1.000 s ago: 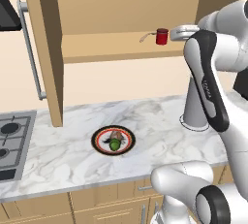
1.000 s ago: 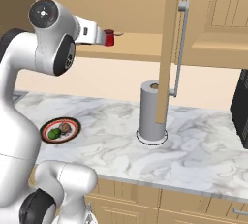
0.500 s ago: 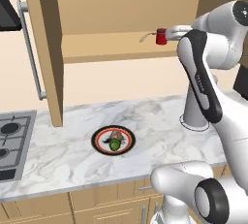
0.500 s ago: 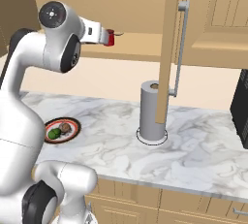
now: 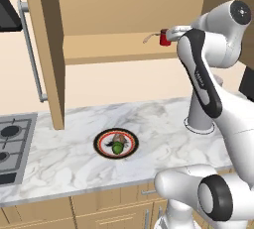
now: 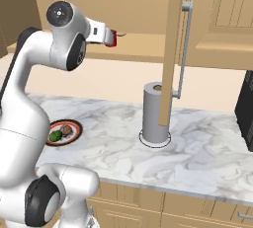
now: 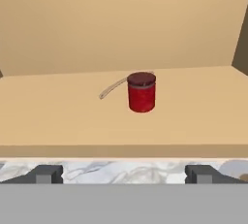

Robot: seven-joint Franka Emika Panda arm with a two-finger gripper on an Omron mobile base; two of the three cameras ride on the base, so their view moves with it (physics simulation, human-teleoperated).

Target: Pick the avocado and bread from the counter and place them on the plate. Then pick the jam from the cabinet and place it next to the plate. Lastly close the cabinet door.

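the small dark red cylindrical jam jar [image 7: 141,92] is seen upright on the light-wood cabinet shelf [image 7: 58,121], ahead of the wide-spread jaws, untouched.

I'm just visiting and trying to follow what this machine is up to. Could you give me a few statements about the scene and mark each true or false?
1. The avocado and the bread both lie on the plate. True.
2. The claw is clamped around the jam. False: the claw is open and the jar stands apart from it, upright on the cabinet shelf.
3. The cabinet door is closed. False: it stands open.
4. A tall grey paper-towel roll stands on the counter. True.
5. The jam is next to the plate. False: it is in the cabinet.
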